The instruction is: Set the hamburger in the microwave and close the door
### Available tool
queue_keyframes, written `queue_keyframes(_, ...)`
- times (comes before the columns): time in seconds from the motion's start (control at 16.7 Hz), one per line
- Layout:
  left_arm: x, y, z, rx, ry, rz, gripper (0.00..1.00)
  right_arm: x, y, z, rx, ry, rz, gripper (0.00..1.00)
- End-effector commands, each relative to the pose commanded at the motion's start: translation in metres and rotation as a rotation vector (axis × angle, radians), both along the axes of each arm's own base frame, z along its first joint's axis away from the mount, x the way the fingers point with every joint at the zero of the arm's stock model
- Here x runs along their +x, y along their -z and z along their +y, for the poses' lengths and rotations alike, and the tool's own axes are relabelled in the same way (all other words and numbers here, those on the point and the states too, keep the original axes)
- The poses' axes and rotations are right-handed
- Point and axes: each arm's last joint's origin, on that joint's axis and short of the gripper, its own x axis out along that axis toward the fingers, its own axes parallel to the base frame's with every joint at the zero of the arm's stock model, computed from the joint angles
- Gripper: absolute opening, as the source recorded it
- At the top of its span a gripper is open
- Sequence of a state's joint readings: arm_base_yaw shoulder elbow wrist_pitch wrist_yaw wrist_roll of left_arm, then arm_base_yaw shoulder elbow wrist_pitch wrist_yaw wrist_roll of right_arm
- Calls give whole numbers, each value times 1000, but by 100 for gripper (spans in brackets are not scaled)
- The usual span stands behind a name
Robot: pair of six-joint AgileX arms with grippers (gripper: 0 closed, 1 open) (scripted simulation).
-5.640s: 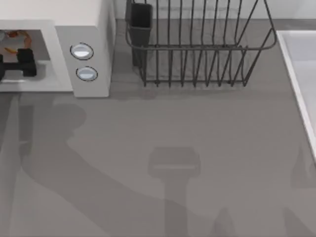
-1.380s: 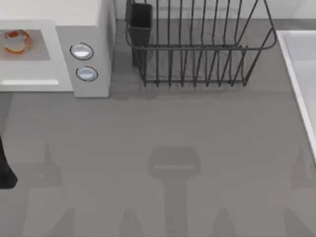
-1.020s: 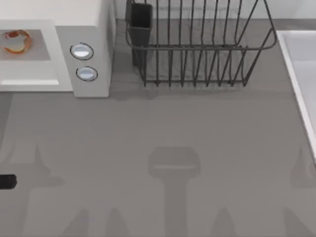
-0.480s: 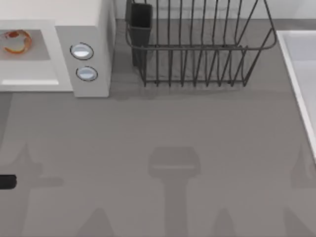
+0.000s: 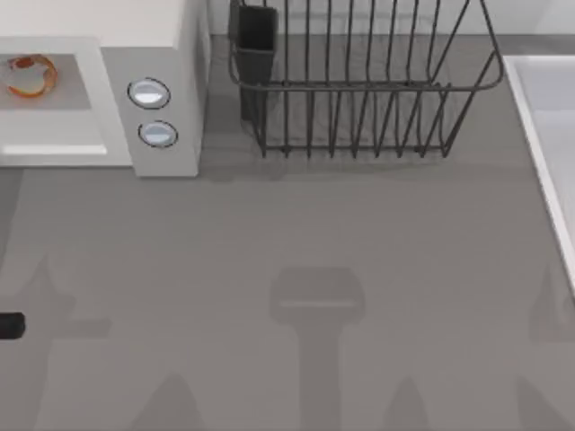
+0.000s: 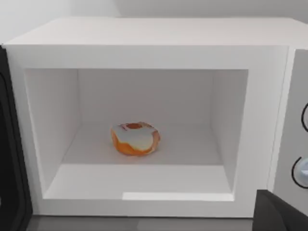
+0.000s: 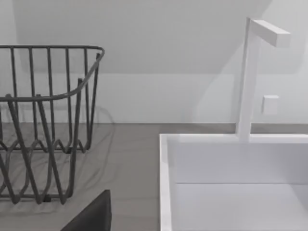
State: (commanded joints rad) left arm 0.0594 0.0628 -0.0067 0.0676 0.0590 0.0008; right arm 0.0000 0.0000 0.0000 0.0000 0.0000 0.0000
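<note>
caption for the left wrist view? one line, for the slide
Hamburger resting on the floor of the open microwave cavity, door swung aside at the edge.

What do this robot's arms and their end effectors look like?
The left end effector is a plain matte black, blocky piece at the table's left edge; its dark angular corner also shows in the left wrist view. The right end effector is a dark charcoal wedge. No cables or markings can be seen.

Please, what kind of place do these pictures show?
Most likely a kitchen counter, in a rendered simulation. A white microwave stands open with a hamburger inside, a dark wire dish rack stands beside it, and a white sink with a faucet lies at the right.
</note>
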Motion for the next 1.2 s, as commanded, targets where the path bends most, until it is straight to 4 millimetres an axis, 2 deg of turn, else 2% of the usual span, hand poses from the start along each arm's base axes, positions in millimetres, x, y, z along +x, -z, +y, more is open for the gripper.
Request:
queue_keyframes(0.36,8,3,14,1,1,-3,0,0,0,0,0,0,0,100)
queue_keyframes(0.72,9,2,16,2,0,-5,0,0,0,0,0,0,0,100)
queue_keyframes(1.2,12,-22,39,2,0,-5,0,0,0,0,0,0,0,100)
